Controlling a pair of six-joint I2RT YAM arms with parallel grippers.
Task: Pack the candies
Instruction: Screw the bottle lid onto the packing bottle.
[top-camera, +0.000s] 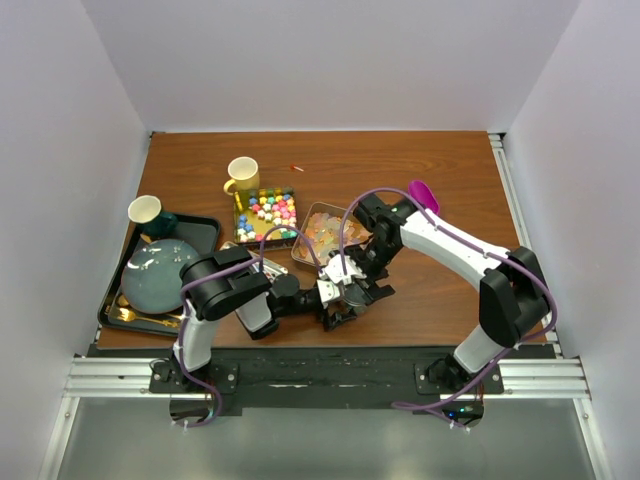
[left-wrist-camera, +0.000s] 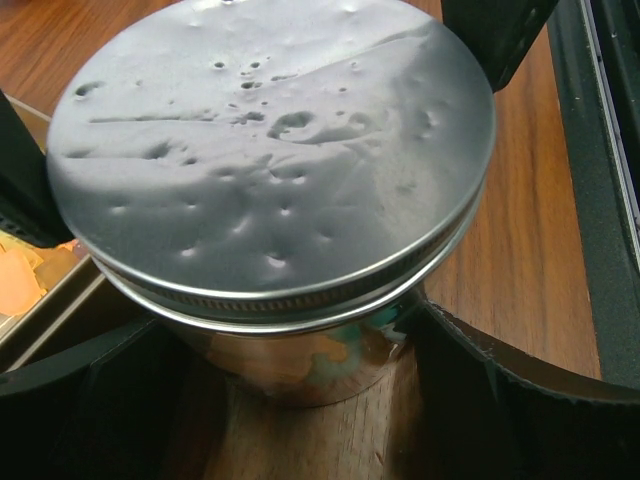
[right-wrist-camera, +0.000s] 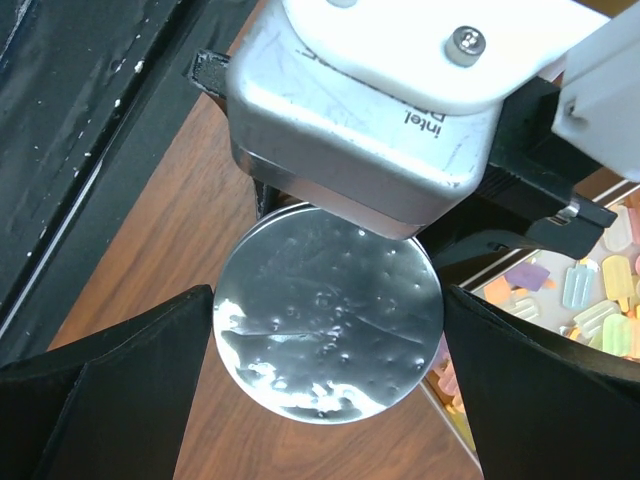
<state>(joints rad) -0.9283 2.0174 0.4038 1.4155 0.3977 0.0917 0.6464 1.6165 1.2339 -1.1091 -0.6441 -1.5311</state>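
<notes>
A glass jar with a dented metal lid stands on the table near the front edge. My left gripper is shut on the jar's glass body, a finger pressed to each side below the lid. My right gripper hangs over the lid, open, one finger on either side of its rim. Some candies show through the jar's glass. Multicoloured star-shaped candies fill one metal tray. Pale orange-pink candies fill the tray beside it, seen also at the right wrist view's edge.
A yellow mug stands behind the trays. A purple scoop lies at the right. At the left, a black tray holds a teal plate, a cup and a gold fork.
</notes>
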